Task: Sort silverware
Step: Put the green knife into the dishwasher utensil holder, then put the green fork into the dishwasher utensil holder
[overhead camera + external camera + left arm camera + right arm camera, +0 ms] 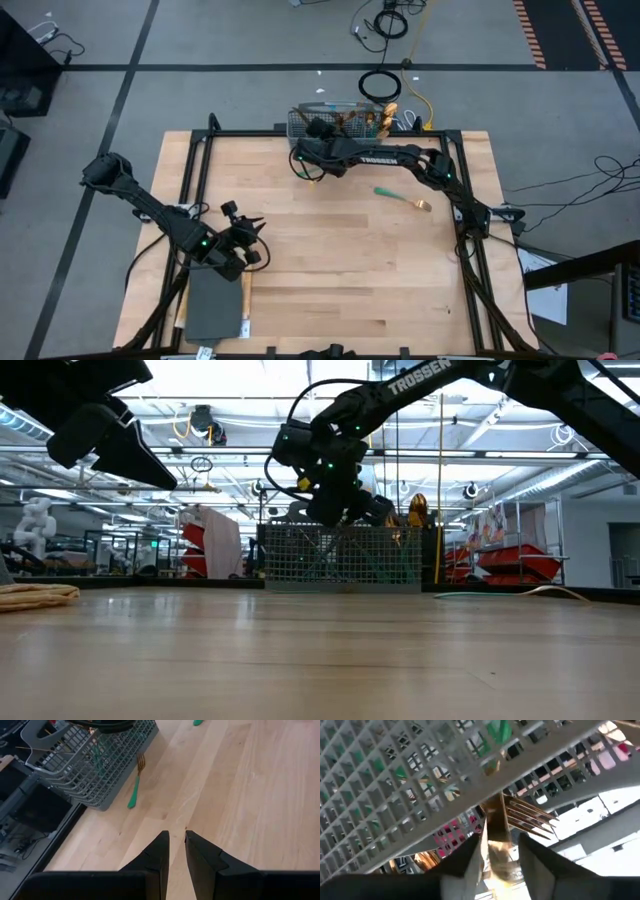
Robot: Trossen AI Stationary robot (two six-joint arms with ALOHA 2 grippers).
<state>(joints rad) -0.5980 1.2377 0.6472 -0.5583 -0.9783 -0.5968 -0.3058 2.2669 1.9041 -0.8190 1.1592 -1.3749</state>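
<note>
- Your silverware is split: several gold-headed pieces stand in the grey mesh caddy (340, 122) at the table's (330, 270) far edge.
- One fork (135, 787) lies on the wood just beside the caddy wall; another green-handled piece (402, 198) lies well apart, nearer the table's right side.
- Your right gripper (497, 862) sits over the caddy's middle, a gold fork (520, 817) between its fingers; you cannot tell whether they still pinch it.
- Your left gripper (176, 847) hangs above bare wood near the front left, fingers narrowly apart, holding nothing.
</note>
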